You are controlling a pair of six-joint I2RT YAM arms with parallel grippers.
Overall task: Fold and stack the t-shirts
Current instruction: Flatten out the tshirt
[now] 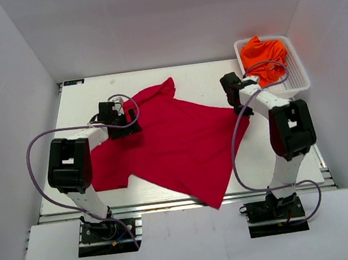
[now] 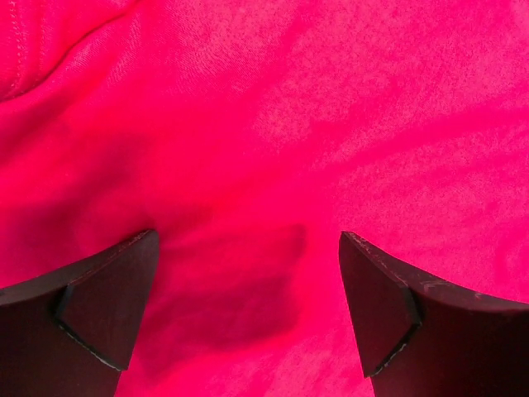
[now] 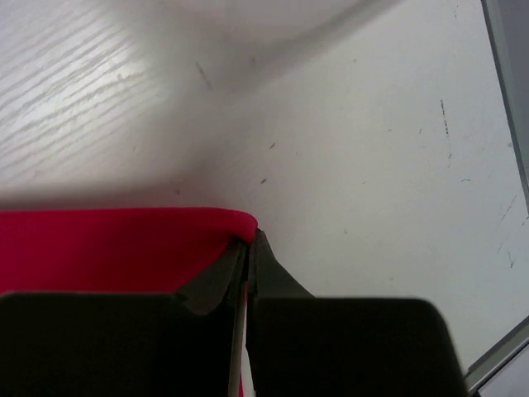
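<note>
A crimson red t-shirt [image 1: 175, 139] lies spread and skewed across the middle of the white table [image 1: 202, 76]. My left gripper [image 1: 124, 124] hovers open over its left side; in the left wrist view red cloth [image 2: 273, 124] fills the frame between the two wide-apart fingers [image 2: 380, 306]. My right gripper [image 1: 241, 106] is shut on the red t-shirt's right edge; in the right wrist view a folded red hem [image 3: 124, 244] is pinched at the fingertips [image 3: 248, 240]. Orange t-shirts [image 1: 265, 55] sit bunched in the basket.
A white mesh basket [image 1: 300, 73] stands at the back right corner beside the right arm. White enclosure walls ring the table. Purple cables loop from both arms. The table's metal front rail [image 1: 170, 203] runs along the near edge.
</note>
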